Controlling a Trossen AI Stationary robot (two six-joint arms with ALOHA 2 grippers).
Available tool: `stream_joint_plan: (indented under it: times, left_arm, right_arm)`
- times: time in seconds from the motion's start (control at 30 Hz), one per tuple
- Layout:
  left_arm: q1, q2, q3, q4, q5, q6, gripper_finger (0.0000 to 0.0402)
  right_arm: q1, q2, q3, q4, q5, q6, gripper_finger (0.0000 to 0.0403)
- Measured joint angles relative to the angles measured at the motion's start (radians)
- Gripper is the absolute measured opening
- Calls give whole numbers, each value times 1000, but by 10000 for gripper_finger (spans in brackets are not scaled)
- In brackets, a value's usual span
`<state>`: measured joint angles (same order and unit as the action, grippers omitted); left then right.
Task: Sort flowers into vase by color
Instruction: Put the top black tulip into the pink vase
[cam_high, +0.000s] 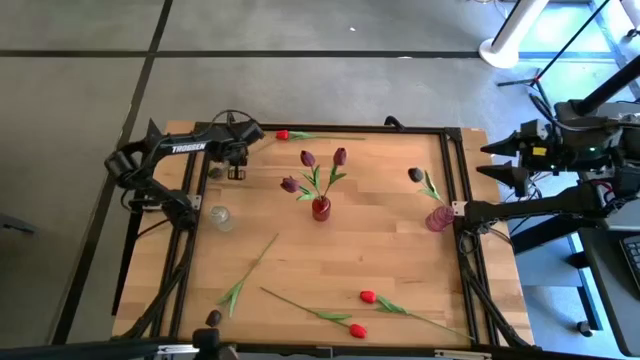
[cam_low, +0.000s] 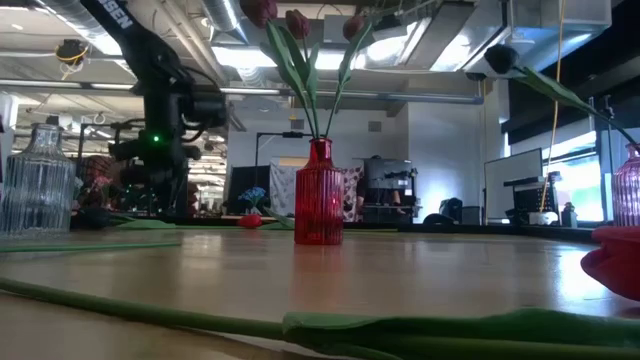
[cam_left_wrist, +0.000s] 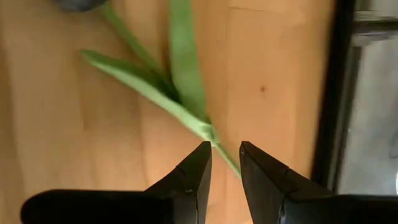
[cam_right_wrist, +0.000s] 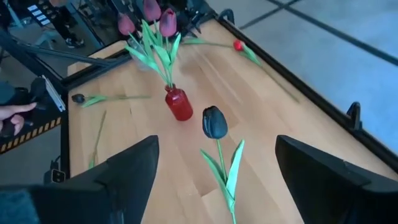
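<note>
From above, the wooden table (cam_high: 300, 270) carries a red vase (cam_high: 321, 208) near its centre holding three maroon tulips (cam_high: 309, 159); a pink vase (cam_high: 438, 219) at about three o'clock from it holds one near-black tulip (cam_high: 416, 175), and a clear vase (cam_high: 221, 217) stands empty at nine o'clock. Loose flowers lie around: a red tulip (cam_high: 283, 134) along the far edge at eleven o'clock, two red tulips (cam_high: 368, 297) toward five o'clock, and a dark tulip (cam_high: 214, 318) at seven o'clock. The left gripper (cam_high: 236, 165) hangs over the far left corner, near the far-edge red tulip; the right gripper (cam_high: 500, 160) waits off the table's right side. From table height, the red vase (cam_low: 319, 207) stands centre, the clear vase (cam_low: 38, 180) at nine o'clock, and the left arm (cam_low: 165, 110) descends behind. The left wrist camera shows the left gripper (cam_left_wrist: 225, 154) with its tips only slightly apart, just above a green stem (cam_left_wrist: 186, 115) on the wood, not clamping it. The right wrist camera shows the right gripper (cam_right_wrist: 214, 168) spread wide and empty, the near-black tulip (cam_right_wrist: 215, 122) ahead between its fingers.
</note>
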<state>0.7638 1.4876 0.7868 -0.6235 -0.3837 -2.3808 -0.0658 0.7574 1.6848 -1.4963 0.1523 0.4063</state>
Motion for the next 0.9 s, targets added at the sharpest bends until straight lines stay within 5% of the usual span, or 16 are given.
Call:
stream_joint_plan:
  times: [0.13, 0.27, 0.47, 0.67, 0.9]
  left_arm:
    - [43, 0, 0, -56, 115, -79, 80]
    - [87, 0, -1, -84, 122, -144, 80]
    - [176, 0, -3, -76, 209, -24, 80]
    - [179, -1, -7, -91, 170, 83, 80]
    - [180, -1, -72, -63, 199, -11, 80]
  right_arm:
    - [0, 32, -5, 1, -1, 7, 322]
    - [0, 63, -12, -12, 32, 10, 322]
    - [0, 82, -11, -12, 33, 43, 322]
    - [0, 86, -11, -20, 70, 71, 322]
    - [0, 85, -11, -61, 73, 153, 322]
